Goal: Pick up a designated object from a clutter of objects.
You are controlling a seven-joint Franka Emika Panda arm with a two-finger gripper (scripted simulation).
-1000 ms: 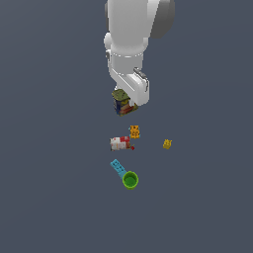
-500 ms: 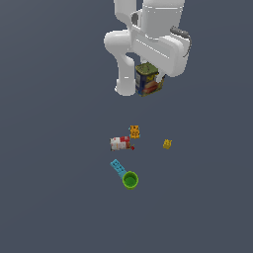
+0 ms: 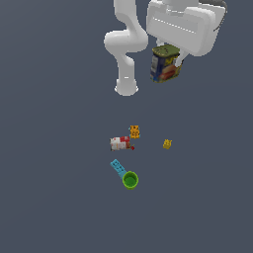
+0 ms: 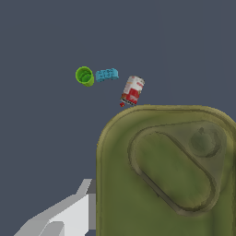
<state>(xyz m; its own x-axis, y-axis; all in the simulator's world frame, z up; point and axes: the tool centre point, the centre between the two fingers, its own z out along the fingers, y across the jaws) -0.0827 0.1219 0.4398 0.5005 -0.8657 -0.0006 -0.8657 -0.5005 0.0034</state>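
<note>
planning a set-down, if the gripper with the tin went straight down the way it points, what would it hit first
Probably bare grey floor. The gripper holds the olive-topped, blue-labelled rectangular tin apart from the red-white cylindrical can and the nearest small orange-yellow block, though depth is unclear.

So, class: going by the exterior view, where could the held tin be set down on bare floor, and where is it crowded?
Crowded: the small patch holding the red-white cylindrical can, two orange-yellow blocks, the green cup and the blue studded block. Free: the wide grey floor toward the exterior view's left of the can, the floor right of the blocks, and below the cup. The olive-topped rectangular tin hangs in the gripper.
</note>
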